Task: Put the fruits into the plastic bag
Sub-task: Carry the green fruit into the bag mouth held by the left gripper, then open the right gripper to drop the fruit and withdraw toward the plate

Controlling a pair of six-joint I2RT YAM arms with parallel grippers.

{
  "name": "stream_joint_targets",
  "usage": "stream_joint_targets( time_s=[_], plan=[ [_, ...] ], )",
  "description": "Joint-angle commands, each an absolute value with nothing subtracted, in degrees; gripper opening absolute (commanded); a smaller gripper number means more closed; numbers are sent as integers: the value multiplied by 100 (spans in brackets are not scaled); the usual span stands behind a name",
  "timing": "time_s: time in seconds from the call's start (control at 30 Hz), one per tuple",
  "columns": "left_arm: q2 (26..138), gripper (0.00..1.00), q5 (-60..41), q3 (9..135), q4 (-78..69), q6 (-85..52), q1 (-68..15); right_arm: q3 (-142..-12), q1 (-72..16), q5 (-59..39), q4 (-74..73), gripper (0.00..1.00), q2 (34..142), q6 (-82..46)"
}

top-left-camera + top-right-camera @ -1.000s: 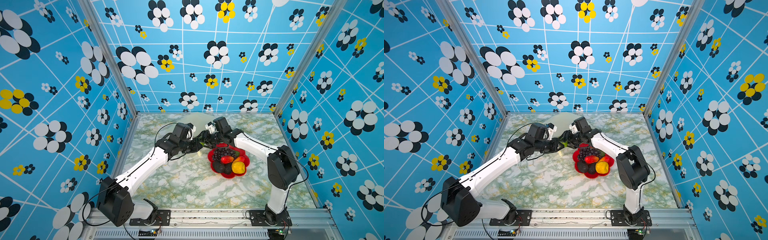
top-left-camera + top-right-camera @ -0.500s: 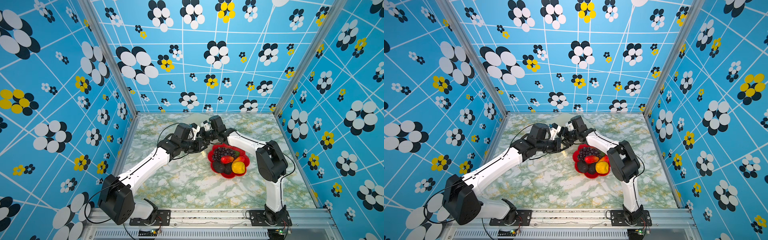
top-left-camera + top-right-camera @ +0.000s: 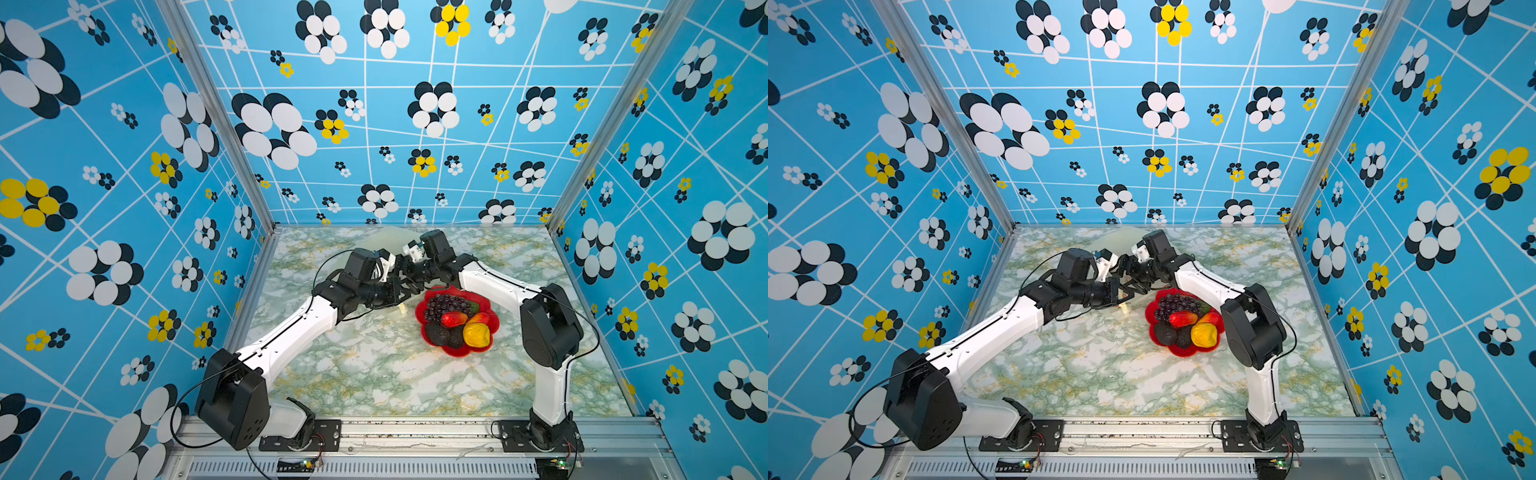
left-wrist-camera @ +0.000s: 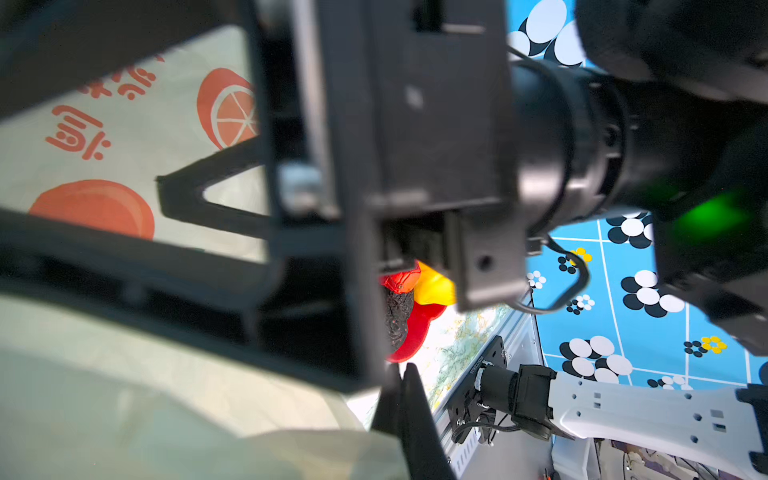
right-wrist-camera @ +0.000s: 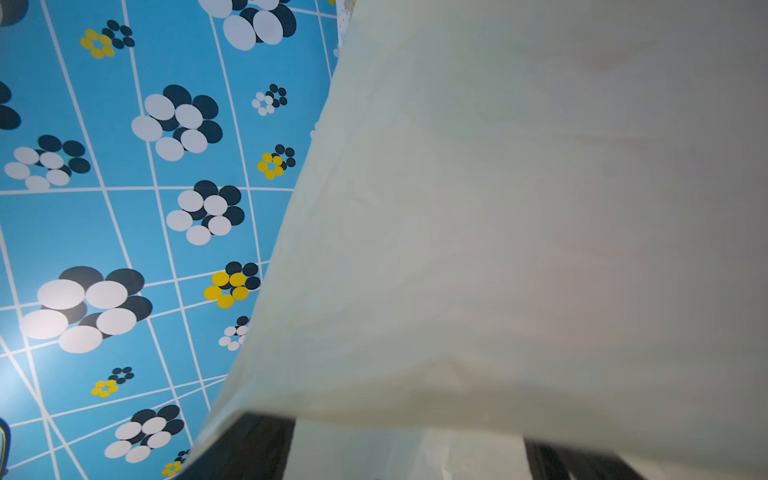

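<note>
Left wrist view looks along the left gripper (image 4: 397, 399), whose jaws are pressed together on a fold of the plastic bag (image 4: 124, 137), a cream, translucent film printed with orange fruit slices. Close in front of it is the right gripper (image 5: 405, 451). Its jaws stand wide apart and clamp nothing, and in the right wrist view the bag film hangs over them and fills most of the picture. In both top views the two grippers meet near the back of the bench (image 3: 374, 374), just behind the red flower-shaped plate (image 3: 465, 352), and the bag shows only as a pale patch beneath and behind them. A green fruit has just gone into the bag. The rest lie heaped on the plate: the dark purple grape bunch (image 3: 446, 304), a red piece (image 3: 453, 319), a red-orange piece (image 3: 481, 318), a yellow piece (image 3: 476, 335) and black bumpy pieces (image 3: 437, 333).
</note>
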State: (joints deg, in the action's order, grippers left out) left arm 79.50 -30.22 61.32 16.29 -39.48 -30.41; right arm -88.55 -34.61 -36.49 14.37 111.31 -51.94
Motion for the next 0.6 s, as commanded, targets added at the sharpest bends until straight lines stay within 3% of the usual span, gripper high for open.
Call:
stream_joint_targets(
  time_s=[0.0, 0.57],
  plan=[
    [7718, 0, -3051, 6005, 1608, -3916, -2963, -8844, -3496, -3275, 2506, 84, 10522, -4362],
    [7845, 0, -3079, 6019, 1806, -3767, -2839, -8575, -3476, -1580, 4997, 85, 8525, -2840]
  ],
)
